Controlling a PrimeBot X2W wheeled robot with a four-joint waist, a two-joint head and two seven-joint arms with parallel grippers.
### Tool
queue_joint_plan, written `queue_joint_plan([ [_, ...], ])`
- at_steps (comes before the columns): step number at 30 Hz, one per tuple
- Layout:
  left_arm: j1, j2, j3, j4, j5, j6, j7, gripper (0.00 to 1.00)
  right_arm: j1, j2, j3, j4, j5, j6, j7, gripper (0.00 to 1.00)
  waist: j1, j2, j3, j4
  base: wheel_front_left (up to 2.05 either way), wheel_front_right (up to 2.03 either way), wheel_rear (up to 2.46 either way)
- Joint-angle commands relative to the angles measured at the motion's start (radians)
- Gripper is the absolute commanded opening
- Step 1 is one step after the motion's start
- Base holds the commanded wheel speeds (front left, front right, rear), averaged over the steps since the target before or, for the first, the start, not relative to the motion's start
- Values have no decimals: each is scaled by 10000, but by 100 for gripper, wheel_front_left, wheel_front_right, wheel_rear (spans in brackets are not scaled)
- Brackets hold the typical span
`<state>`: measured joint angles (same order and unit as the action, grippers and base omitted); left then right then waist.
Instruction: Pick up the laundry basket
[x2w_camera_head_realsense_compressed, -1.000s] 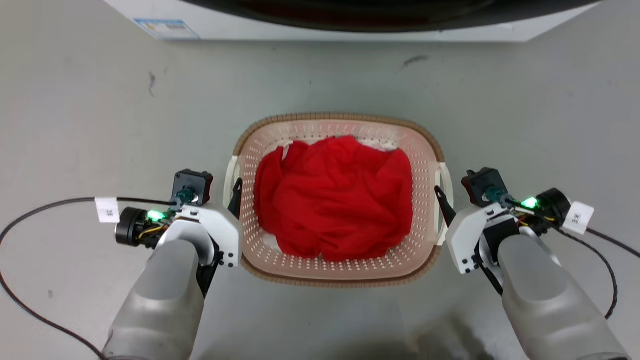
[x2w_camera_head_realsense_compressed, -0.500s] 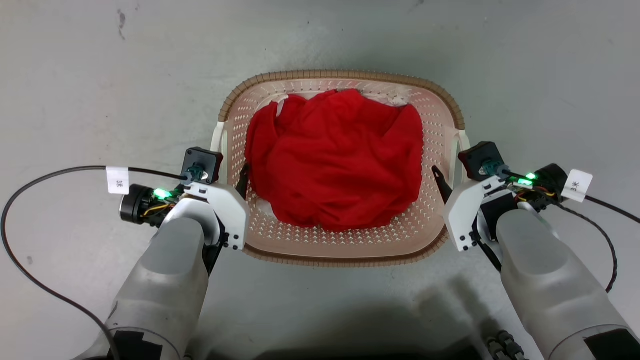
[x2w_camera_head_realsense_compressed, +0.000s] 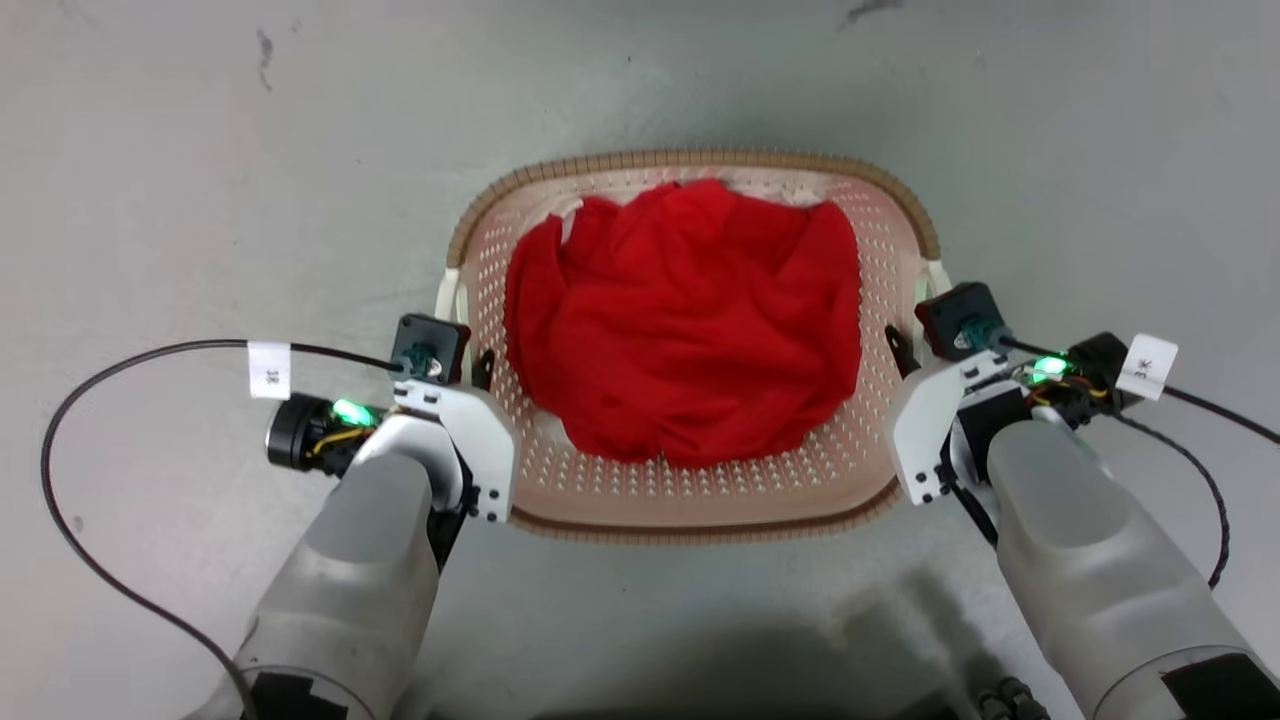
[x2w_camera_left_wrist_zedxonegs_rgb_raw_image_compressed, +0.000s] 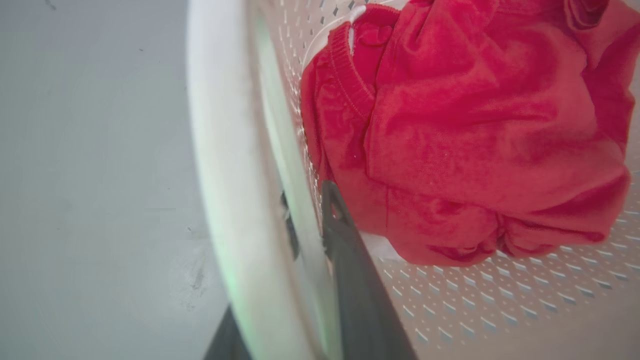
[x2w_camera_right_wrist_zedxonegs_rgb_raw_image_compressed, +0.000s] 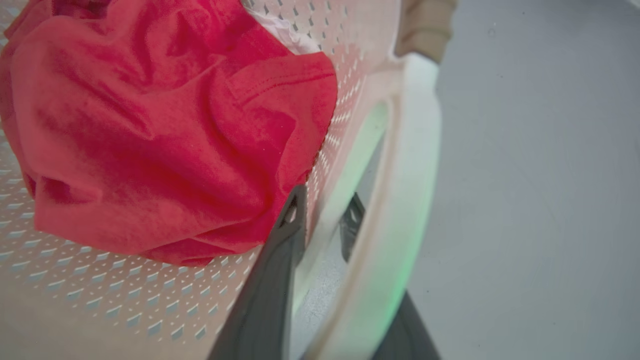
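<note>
Grey floor (x2w_camera_head_realsense_compressed: 200, 150), smooth and lightly marked, lies behind everything in the head view. At the centre of that frame is the laundry basket (x2w_camera_head_realsense_compressed: 700, 158), with its brown rim around, and a crumpled red cloth (x2w_camera_head_realsense_compressed: 690, 320) lies inside and covers most of its bottom. If the basket rests on the floor or hangs a little above it, one cannot tell surely. The left gripper (x2w_camera_head_realsense_compressed: 466, 366) is at the left edge of the basket, the right gripper (x2w_camera_head_realsense_compressed: 916, 346) at the right edge. In each wrist view the two dark fingers (x2w_camera_left_wrist_zedxonegs_rgb_raw_image_compressed: 350, 280) are closed to a narrow gap with the perforated side wall pinched between them: one finger inside the basket, just beside the cloth, the other in the slot behind the white handle (x2w_camera_left_wrist_zedxonegs_rgb_raw_image_compressed: 220, 150). Both grips seem made, so the step in hand is probably the lift. The next move calls for raising both arms together and level, because an uneven pull could tilt the basket or let the thin wall slip out.
</note>
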<state>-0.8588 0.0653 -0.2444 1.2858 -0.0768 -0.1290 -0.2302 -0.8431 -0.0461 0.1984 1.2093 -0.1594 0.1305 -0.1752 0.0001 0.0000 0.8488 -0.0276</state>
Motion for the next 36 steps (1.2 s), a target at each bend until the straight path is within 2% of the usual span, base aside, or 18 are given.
queue_joint_plan([
  [1, 98, 41, -91, -11, -13, -12, 33, 0, 94, -75, 95, 73, -9, 4, 17, 0, -1, 0, -233, 29, 0, 0, 0],
  [16, 1601, -106, -1209, 15, -1397, -20, 1048, 0, 1226, -57, 1350, 418, 969, 4, 701, 0, -1, 0, -2819, 95, 0, 0, 0],
  [27, 2697, -178, -2656, -276, -2985, -26, 2319, 0, 2222, -3, 3105, 296, 2562, 16, 1846, 0, -1, 0, -4927, 131, 0, 0, 0],
  [36, 3498, 106, -3771, -892, -4436, -46, 3289, 0, 2872, 33, 4354, 168, 3830, 18, 2788, 0, -1, 0, -6341, 70, 0, 0, 0],
])
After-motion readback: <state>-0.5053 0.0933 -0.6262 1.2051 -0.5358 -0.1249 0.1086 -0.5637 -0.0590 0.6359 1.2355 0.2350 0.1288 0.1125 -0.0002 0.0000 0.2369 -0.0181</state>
